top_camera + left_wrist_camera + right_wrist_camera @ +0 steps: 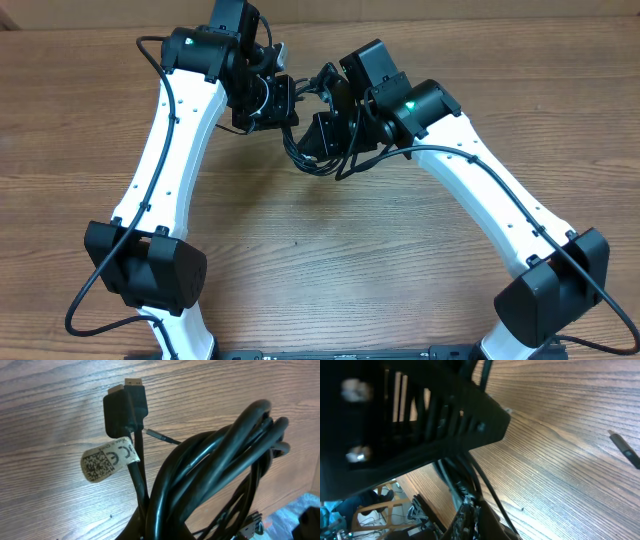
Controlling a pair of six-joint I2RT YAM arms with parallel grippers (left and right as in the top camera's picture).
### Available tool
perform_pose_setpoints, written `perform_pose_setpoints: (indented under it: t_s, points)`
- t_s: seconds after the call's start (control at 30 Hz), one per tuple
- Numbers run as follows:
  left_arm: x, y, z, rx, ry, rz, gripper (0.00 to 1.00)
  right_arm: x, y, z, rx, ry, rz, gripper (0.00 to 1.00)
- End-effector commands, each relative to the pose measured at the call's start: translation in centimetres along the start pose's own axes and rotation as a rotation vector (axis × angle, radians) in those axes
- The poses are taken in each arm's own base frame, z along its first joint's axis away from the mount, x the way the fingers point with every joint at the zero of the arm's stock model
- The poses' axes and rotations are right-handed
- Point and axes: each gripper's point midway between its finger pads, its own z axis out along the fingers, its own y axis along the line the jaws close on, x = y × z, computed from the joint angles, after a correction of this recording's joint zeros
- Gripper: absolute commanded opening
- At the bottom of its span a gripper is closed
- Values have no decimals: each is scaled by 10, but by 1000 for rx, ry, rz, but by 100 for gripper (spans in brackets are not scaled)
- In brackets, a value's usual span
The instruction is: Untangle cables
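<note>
Cables (pixel 312 152) were bunched as one black coil at upper centre of the overhead view, close between the left hand (pixel 270 100) and right hand (pixel 330 120). Both hands were clenched. One cord was tagged with a white label (pixel 107 462). A wood-grain bench (pixel 320 260) was seen beneath them.

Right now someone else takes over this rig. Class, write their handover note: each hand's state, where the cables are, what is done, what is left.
Left hand: against the cables, shut.
Right hand: shut, against the cables.
Cables: one looped bundle between both hands, at the far middle of the table; a plug with a paper label sticks out.
Done: no cord visibly freed.
Left: separate every cord.
</note>
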Motion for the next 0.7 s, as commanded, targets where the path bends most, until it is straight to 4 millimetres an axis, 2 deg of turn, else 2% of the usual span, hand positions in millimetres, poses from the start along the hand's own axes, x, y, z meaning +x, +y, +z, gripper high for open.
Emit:
perform_pose_setpoints:
  t_s: [0.0, 0.13, 0.27, 0.37, 0.47, 0.53, 0.6, 0.67]
  points:
    - [4, -33, -16, 150, -9, 50, 4, -2, -9, 12, 25, 13, 29, 4]
    - [1, -54, -25, 305, -9, 78, 4, -3, -8, 12, 23, 7, 36, 4]
    - [-3, -74, -45, 504, -15, 98, 4, -4, -8, 12, 23, 5, 50, 4]
    - [-8, -69, -50, 518, -32, 88, 4, -4, -9, 11, 24, 7, 52, 4]
    - [-14, -55, -49, 465, -55, 71, 4, -9, -10, 4, 22, -10, 56, 5]
    - [-18, -43, -44, 388, -74, 64, 4, -16, -7, -9, 14, -31, 58, 11]
    - [-18, -40, -42, 370, -77, 64, 4, -21, -3, -22, 9, -50, 47, 17]
    - [-18, -43, -41, 371, -76, 70, 4, -21, 3, -36, 12, -59, 33, 27]
